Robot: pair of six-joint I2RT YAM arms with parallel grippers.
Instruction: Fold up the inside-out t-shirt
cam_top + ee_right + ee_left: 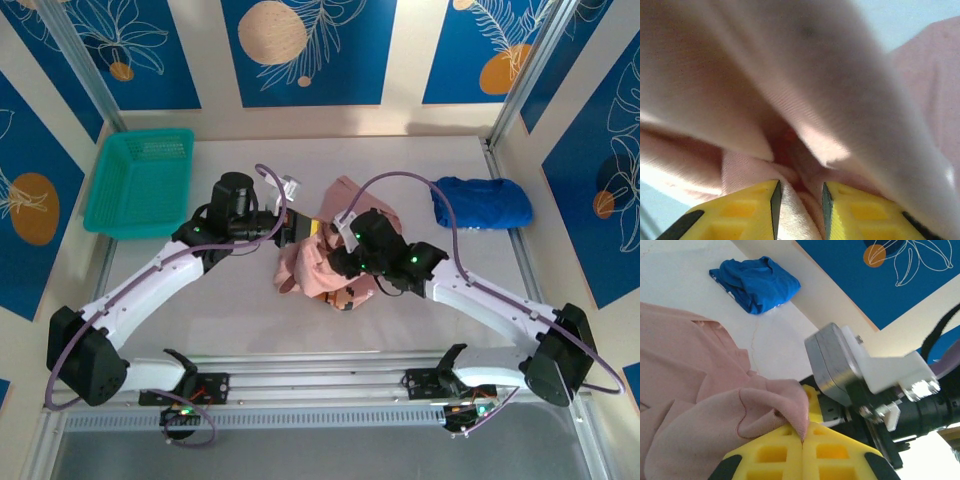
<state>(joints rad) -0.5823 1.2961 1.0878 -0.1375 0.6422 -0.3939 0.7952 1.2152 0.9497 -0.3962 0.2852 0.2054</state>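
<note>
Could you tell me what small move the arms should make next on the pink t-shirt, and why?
Probably close the right gripper firmly: its jaws stand slightly apart with a fold of the inside-out t-shirt between them, while the left gripper already pinches an edge and the shirt lies crumpled.

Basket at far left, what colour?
The basket is teal, plain mesh plastic; it shows best in the top external view.
</note>
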